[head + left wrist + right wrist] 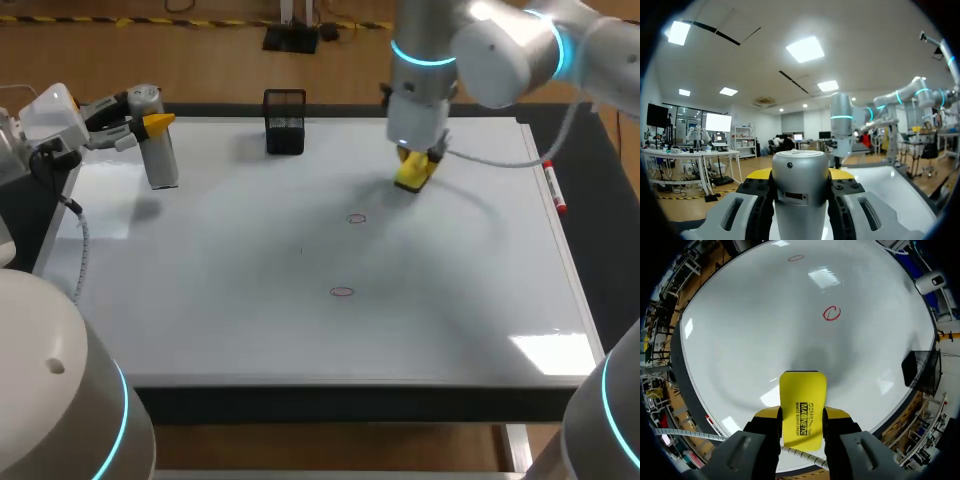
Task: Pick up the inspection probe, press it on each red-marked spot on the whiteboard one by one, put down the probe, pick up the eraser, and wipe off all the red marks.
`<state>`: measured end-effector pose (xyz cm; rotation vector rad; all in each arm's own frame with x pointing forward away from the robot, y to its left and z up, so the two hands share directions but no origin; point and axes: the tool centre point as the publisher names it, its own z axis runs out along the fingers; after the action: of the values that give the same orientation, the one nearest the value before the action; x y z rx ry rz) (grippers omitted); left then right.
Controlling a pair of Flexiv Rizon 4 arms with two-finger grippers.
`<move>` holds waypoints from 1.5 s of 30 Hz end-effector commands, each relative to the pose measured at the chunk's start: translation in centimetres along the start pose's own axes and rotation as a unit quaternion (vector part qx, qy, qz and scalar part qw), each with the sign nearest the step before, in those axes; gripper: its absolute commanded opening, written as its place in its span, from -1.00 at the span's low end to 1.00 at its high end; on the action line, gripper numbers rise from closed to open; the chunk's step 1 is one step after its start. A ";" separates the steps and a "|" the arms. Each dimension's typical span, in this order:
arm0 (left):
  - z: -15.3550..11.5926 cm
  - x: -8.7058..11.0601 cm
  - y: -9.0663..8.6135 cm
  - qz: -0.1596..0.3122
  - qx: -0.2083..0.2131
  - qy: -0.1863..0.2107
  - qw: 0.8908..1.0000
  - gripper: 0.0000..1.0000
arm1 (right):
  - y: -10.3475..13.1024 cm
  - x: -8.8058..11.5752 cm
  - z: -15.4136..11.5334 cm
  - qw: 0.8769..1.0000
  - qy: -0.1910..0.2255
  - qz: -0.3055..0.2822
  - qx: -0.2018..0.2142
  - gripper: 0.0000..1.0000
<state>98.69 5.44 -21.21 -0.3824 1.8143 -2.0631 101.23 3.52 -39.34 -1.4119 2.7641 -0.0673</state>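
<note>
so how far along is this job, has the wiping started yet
Done: the eraser is picked up, with the right tool shut on it above the whiteboard. In hand: the left tool grips the probe upright at the board's left edge, not put down. Left: the red marks, far and near, are both unwiped. Whether they were pressed cannot be told.

Robotics lab, open room with workbenches (677, 156), lit monitors (719, 122), ceiling light panels (806, 49), hazard tape (195, 23) across wooden floor (200, 65).

The whiteboard (250, 320) is lit brightly from overhead; glare is seen near its front edge, and soft shadow beneath the right arm (500, 50).
</note>
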 end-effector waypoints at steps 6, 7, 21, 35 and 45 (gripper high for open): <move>0.0 0.0 -0.1 0.000 0.000 0.000 1.000 -1.00 | -4.0 2.6 0.4 0.999 0.002 0.030 -0.010 -1.00; 0.0 0.0 -0.1 0.000 0.000 0.000 1.000 -1.00 | -4.3 2.8 0.5 0.999 0.003 0.033 -0.010 -1.00; 0.0 0.0 -0.1 0.000 0.000 0.000 1.000 -1.00 | -5.5 3.3 0.6 0.998 0.010 0.053 -0.015 -1.00; 0.5 0.7 0.0 0.002 -0.007 0.003 1.000 -1.00 | -5.5 3.3 0.6 0.998 0.010 0.053 -0.015 -1.00; 3.6 4.9 1.0 -0.020 0.002 0.030 0.999 -1.00 | -5.5 3.3 0.6 0.998 0.010 0.053 -0.015 -1.00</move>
<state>96.07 1.12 -21.78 -0.3525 1.8583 -2.1286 103.67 -2.45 -39.74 -1.2733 2.8583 -0.0328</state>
